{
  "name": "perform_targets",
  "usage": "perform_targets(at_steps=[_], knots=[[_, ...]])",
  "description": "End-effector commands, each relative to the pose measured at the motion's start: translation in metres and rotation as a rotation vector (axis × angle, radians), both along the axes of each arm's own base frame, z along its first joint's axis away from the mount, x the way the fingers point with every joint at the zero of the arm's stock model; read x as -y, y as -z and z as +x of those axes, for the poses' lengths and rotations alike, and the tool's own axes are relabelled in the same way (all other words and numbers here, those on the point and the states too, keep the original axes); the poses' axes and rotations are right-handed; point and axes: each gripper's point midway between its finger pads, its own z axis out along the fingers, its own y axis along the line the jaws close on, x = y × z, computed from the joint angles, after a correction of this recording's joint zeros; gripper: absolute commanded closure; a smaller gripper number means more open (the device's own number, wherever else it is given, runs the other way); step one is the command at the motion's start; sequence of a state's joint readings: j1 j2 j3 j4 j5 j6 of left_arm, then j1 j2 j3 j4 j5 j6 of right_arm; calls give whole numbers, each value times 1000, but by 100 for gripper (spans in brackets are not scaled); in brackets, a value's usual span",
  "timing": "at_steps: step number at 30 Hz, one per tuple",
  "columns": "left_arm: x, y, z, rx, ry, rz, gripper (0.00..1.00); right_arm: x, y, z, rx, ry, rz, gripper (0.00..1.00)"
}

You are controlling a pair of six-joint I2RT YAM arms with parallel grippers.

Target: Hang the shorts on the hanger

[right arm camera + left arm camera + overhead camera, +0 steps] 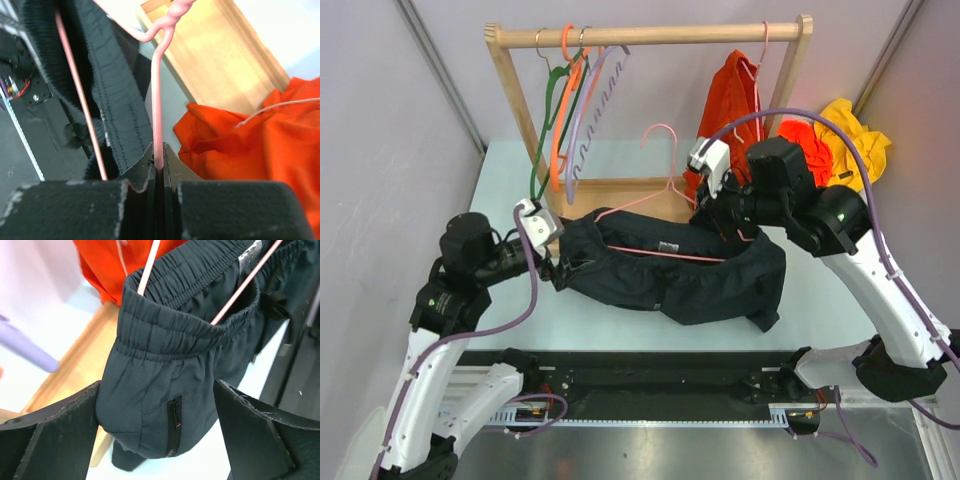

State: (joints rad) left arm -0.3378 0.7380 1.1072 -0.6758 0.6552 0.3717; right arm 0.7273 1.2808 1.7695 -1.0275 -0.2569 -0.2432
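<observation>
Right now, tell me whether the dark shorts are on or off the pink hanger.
On: rods of the hanger run inside the waistband of the shorts; its hook sticks out.

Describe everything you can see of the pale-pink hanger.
The hanger is a thin, pale-pink rod frame that looks like coated wire, with a hook top and twisted neck. It lies tilted over the table before the wooden rack, not hung. Its rods run inside the waistband of the dark shorts. The right gripper is shut on one rod.
</observation>
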Motion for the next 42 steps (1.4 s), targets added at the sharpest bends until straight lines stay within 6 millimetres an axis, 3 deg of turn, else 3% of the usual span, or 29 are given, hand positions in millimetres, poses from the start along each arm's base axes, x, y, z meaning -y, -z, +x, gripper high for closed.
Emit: perform_targets(at_steps=[1,3,6,8,12,13,15,17,21,22,30,35,42], knots=[[-3,-9,-14,-27,-21,-78,7,12,-67,30,85,232,137,100],[-6,-3,-16,-30,-31,-62,7,14,-67,40,84,278,114,100],[-12,-1,-18,-3,-53,-42,6,19,-71,40,92,291,95,100],[-14,-2,-20,16,-59,-41,0,22,-71,33,91,261,76,100],[-13,0,-24,7,-45,-46,0,23,-62,9,102,136,47,100],[-13,2,-24,-1,-47,-47,1,30,-68,-2,146,99,53,100],[-14,4,-23,-3,-52,-45,1,29,-58,-16,145,33,45,100],[-13,8,-22,-8,-51,-41,1,36,-62,-20,158,64,65,100],[-12,15,-17,-30,-48,-30,1,45,-75,-1,160,230,101,100],[-11,17,-15,-34,-46,-22,1,47,-86,0,168,252,127,100],[-9,18,-8,-41,-35,7,1,50,-105,44,185,475,174,100],[-8,21,-6,-46,-30,9,0,53,-144,66,225,641,310,100],[-6,26,-5,-56,-28,1,0,50,-155,88,319,813,306,100]])
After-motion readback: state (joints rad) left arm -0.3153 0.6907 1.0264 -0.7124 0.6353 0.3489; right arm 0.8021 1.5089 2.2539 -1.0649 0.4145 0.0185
